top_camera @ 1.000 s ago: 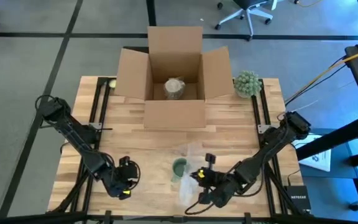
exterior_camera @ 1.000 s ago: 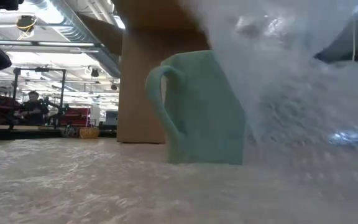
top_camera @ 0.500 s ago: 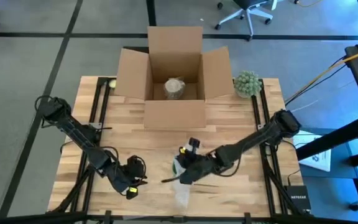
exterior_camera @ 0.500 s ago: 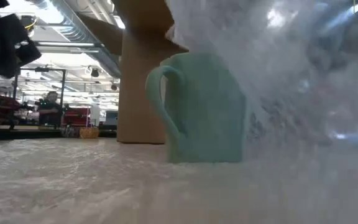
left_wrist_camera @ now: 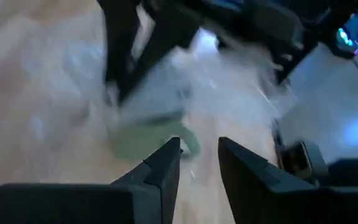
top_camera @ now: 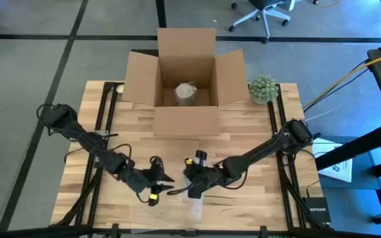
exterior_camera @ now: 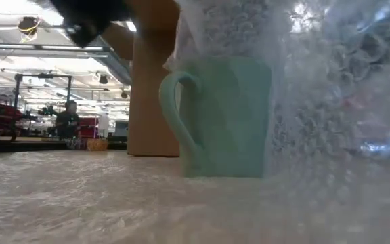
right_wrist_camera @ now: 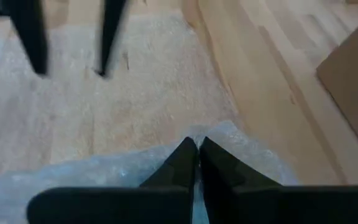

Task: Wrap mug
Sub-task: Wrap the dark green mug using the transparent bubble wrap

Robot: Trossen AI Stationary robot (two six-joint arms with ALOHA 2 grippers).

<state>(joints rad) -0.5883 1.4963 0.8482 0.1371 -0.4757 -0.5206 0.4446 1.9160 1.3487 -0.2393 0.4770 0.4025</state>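
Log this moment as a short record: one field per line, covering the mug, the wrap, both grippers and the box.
mug: green mug, upright on the bubble wrap, handle toward the left of the low view
wrap: bubble wrap lifted up against one side of the mug
right gripper: right gripper, jaws shut on the wrap's edge, beside the mug
left gripper: left gripper, jaws open, close to the mug, holding nothing
box: cardboard box at the table's far edge, flaps open, a wrapped bundle inside
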